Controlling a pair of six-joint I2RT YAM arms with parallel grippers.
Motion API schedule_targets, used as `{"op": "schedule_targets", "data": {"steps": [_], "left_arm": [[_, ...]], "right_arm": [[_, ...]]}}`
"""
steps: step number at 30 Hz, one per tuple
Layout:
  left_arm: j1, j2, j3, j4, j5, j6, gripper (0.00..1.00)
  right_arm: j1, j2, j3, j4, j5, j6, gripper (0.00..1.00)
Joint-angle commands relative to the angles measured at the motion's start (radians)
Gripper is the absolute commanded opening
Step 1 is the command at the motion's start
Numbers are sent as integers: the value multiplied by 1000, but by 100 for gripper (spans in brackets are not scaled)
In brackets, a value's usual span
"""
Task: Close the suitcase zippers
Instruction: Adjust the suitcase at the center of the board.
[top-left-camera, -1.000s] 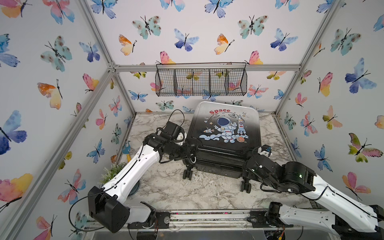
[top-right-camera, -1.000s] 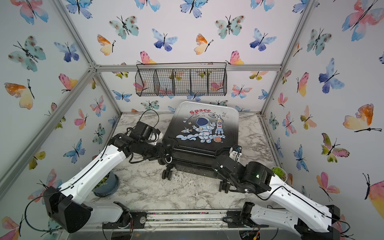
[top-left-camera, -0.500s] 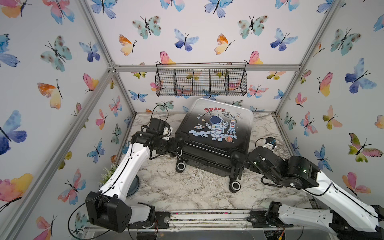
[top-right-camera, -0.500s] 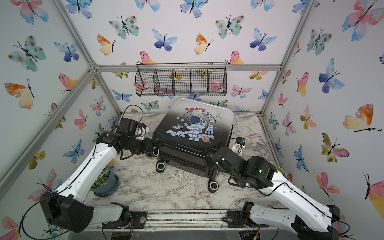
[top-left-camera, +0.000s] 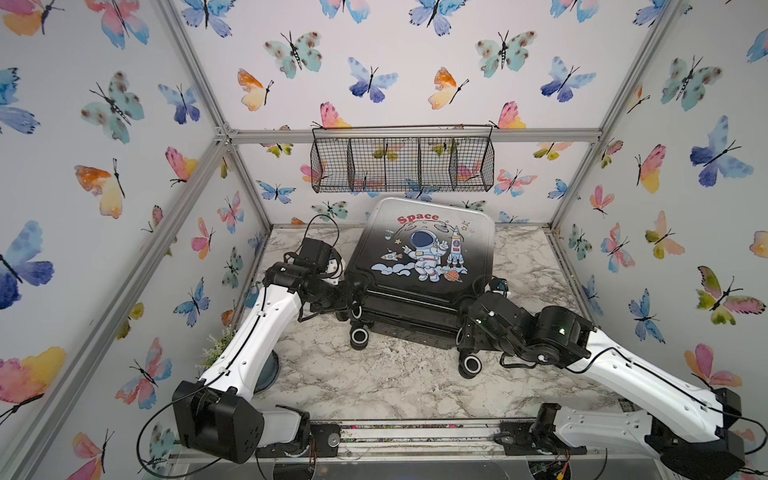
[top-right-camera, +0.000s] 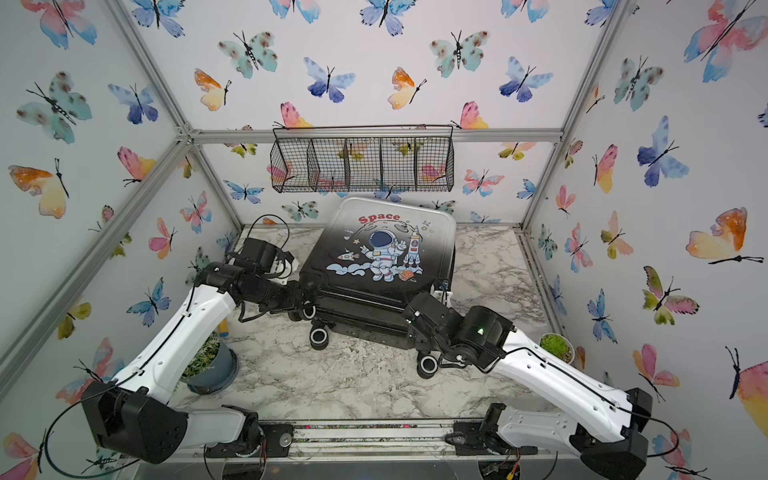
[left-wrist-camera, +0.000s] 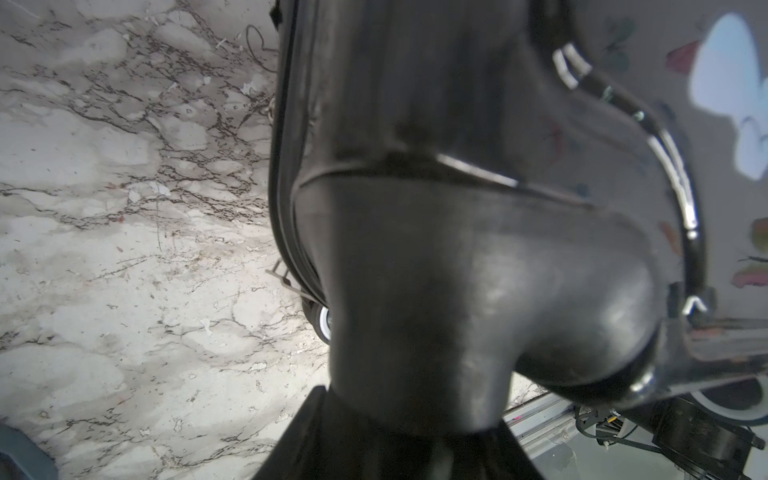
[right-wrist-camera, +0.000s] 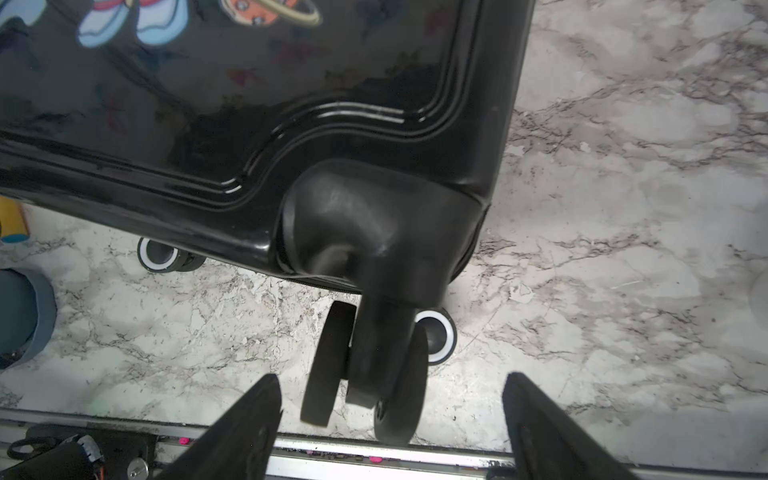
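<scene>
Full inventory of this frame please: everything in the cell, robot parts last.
suitcase: one, white-to-black, astronaut print, flat mid-table
casters: four, black, some white-ringed, suitcase's near end
wire basket: one, black, back wall
grey-blue plant pot: one, beside left arm
pale plant pot: one, green succulent, beside right arm
table: one, marble-patterned
walls: white, butterfly print
left gripper: one, black, clamped on suitcase's caster mount
right gripper: one, black, open, astride a caster
</scene>
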Motion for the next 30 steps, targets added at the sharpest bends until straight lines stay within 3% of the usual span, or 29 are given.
{"op": "schedule_targets", "data": {"steps": [1, 5, 11, 20, 24, 28, 30], "left_arm": [[-15, -22, -2, 37, 14, -87, 0], [-38, -14, 21, 19, 4, -88, 0], [-72, -25, 25, 13, -13, -120, 0], [-101, -35, 16, 4, -30, -134, 0], [-107, -31, 27, -11, -33, -133, 0], [-113, -34, 40, -26, -32, -137, 0], [-120, -39, 35, -30, -24, -141, 0]], "right_arm": [[-58, -22, -32, 22, -69, -54, 86], [-85, 3, -70, 50, -144, -113, 84], [-87, 5, -107, 25, -106, -80, 83], [-105, 14, -138, -6, -3, -39, 65], [-132, 4, -140, 63, 38, -33, 53], [-175, -21, -163, 90, 74, -48, 28], [-197, -39, -175, 86, 98, -72, 22]]}}
